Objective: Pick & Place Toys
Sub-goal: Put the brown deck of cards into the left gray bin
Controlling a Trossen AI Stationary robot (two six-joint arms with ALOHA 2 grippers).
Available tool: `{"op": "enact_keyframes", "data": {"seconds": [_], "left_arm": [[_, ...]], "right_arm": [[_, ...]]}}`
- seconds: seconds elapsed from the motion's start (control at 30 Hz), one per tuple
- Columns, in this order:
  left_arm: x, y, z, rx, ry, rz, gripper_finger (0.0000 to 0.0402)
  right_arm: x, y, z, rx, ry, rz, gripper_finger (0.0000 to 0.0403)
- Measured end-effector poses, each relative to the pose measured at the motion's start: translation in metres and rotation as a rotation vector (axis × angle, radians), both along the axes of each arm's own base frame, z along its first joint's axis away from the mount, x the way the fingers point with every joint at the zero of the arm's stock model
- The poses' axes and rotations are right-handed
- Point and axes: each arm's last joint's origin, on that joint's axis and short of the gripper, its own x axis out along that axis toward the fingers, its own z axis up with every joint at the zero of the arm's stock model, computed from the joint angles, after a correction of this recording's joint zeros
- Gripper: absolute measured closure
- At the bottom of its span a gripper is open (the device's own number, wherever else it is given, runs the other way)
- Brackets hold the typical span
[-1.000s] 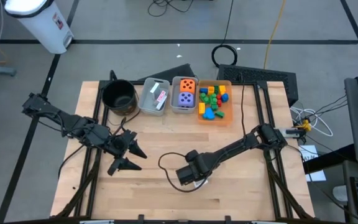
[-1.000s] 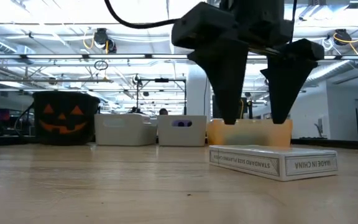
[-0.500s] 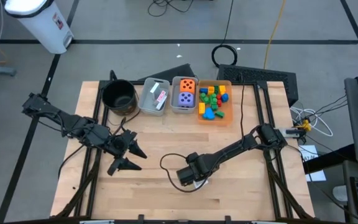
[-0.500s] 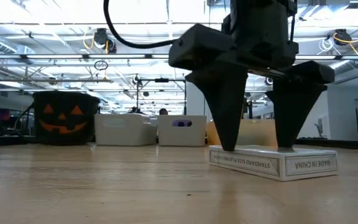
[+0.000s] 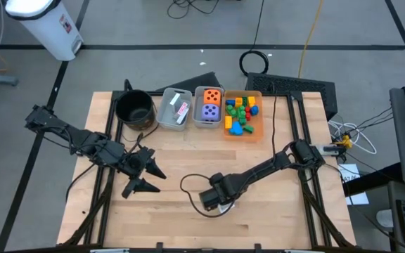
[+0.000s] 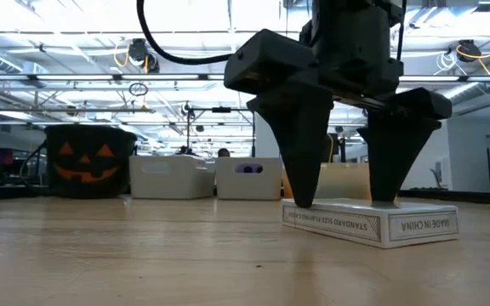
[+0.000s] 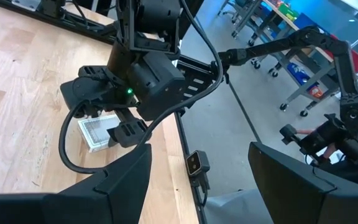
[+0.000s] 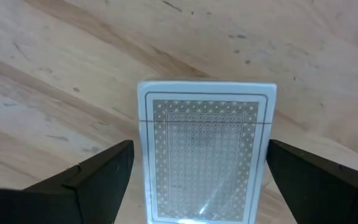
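Observation:
A white playing-card box lies flat on the wooden table, near its front middle. My right gripper points straight down over the box. It is open, with one fingertip close beside each long side; I see no touch. My left gripper hangs open above the table's left half with nothing between its fingers. Orange and purple dice, coloured blocks and small cards lie in bins at the far edge.
A black pot with a pumpkin face stands at the far left. Beside it, in a row, stand two grey bins and an orange bin. A black cable loops by my right gripper. Bare wood lies between the two arms.
My right gripper has come down toward the card box, staying open. Its fingertips hung above the box's top and now reach down to it, one on either side.

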Motion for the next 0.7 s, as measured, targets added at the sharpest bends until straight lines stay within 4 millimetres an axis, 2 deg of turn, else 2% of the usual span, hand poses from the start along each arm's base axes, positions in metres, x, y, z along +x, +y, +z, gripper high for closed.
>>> {"op": "enact_keyframes", "data": {"seconds": [0.3, 0.57, 0.7], "left_arm": [[0.0, 0.0, 0.0, 0.001, 0.001, 0.0, 0.0124], [0.0, 0.0, 0.0, 0.001, 0.001, 0.0, 0.0124], [0.0, 0.0, 0.0, 0.001, 0.001, 0.0, 0.0124]], "right_arm": [[-0.008, -0.001, -0.02, 0.066, 0.042, 0.002, 0.0044], [-0.006, 0.0, -0.02, 0.072, 0.029, 0.006, 0.0045], [-0.006, -0.001, -0.021, 0.072, 0.03, 0.019, 0.0058]]}}
